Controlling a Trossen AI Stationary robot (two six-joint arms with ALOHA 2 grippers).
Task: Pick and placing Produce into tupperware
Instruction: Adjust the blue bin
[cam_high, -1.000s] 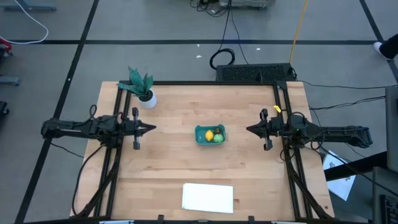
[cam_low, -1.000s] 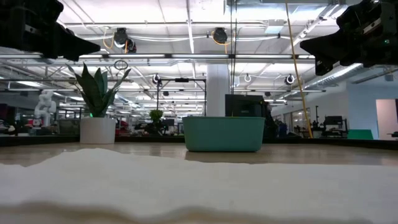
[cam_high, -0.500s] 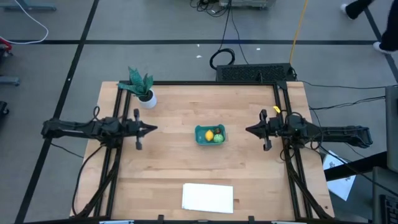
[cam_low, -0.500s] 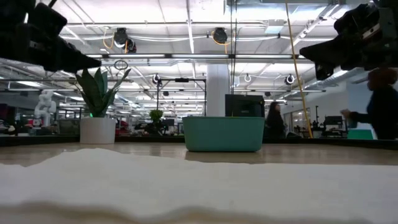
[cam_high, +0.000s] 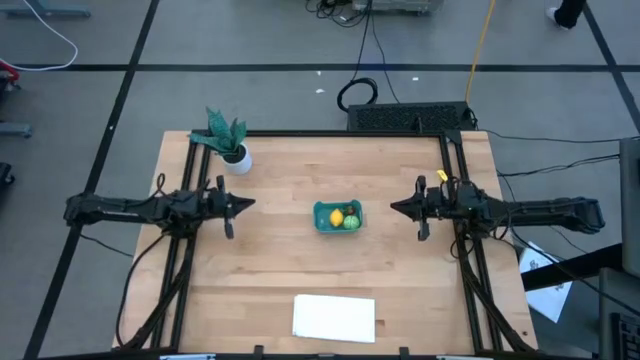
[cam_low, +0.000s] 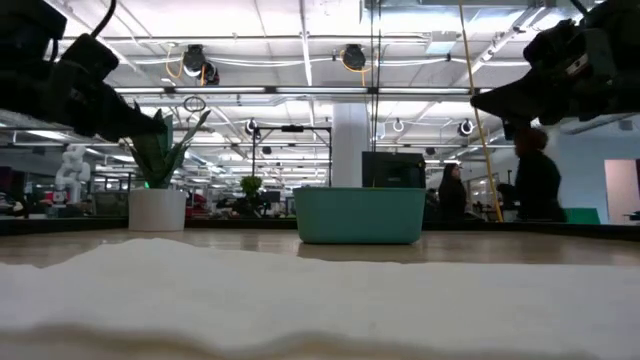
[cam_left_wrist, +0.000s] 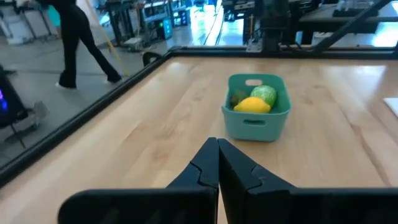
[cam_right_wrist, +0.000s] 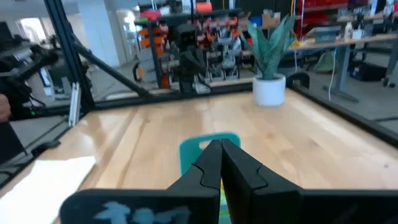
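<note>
The teal tupperware (cam_high: 337, 216) stands on its base at the table's middle, also in the low view (cam_low: 360, 215) and the left wrist view (cam_left_wrist: 258, 116). In it lie the yellow lemon (cam_left_wrist: 252, 105), the round green piece (cam_left_wrist: 265, 94) and a darker piece (cam_left_wrist: 237, 98) that mostly hides behind the lemon. My left gripper (cam_high: 250, 205) hovers shut to the tub's left, its fingertips (cam_left_wrist: 217, 142) pointing at the tub. My right gripper (cam_high: 393, 208) hovers shut to the tub's right, and its fingers (cam_right_wrist: 219, 146) hide part of the tub (cam_right_wrist: 193, 149) in the right wrist view.
A green-leaved plant in a white pot (cam_high: 230, 145) stands at the far left corner. A flat white sheet (cam_high: 334, 317) lies at the near edge. Dark frame rails (cam_high: 170, 270) run along both table sides. People walk in the room beyond (cam_low: 540, 185).
Both grippers have crept a little toward the tupperware and sunk slightly, staying shut. The tub and the produce have kept still. A person has walked through the background.
</note>
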